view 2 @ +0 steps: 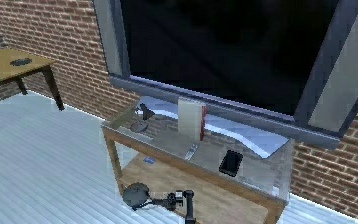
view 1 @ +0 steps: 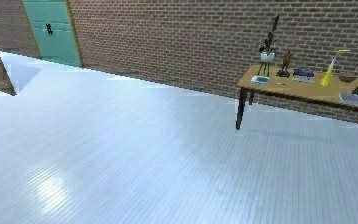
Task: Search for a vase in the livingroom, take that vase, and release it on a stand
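One wooden table [view 1: 287, 88] stands at the forward view's right against the brick wall [view 1: 167, 35]. It carries more than seven things, among them:
- a tall dark plant [view 1: 271, 40] in a pale pot
- a flat pale piece [view 1: 260, 79] in front of the plant
- a small dark statue [view 1: 285, 66]
- a dark flat box [view 1: 304, 74]
- a yellow tapering vessel [view 1: 329, 72], the nearest thing to a vase in shape, right of the middle
- a dark bowl [view 1: 348, 77], whose contents cannot be made out
- a pale flat item [view 1: 357, 97] at the right edge

One teal door [view 1: 51, 30] is at the far left.

In the arm side view, one glass-topped stand [view 2: 112, 150] with a wooden frame stands under a large dark screen [view 2: 227, 50]. Four things are on its top:
- a dark lump [view 2: 142, 112] at the left
- an upright red and white box [view 2: 192, 120]
- a thin pale stick [view 2: 190, 152]
- a dark flat slab [view 2: 230, 162] near the right

A second table [view 2: 7, 70] is at the far left with one dark item [view 2: 22, 62] on it.

The tool [view 2: 137, 195] is low at the near edge, in front of the stand's lower shelf. I cannot tell how its fingers stand or whether it holds anything.
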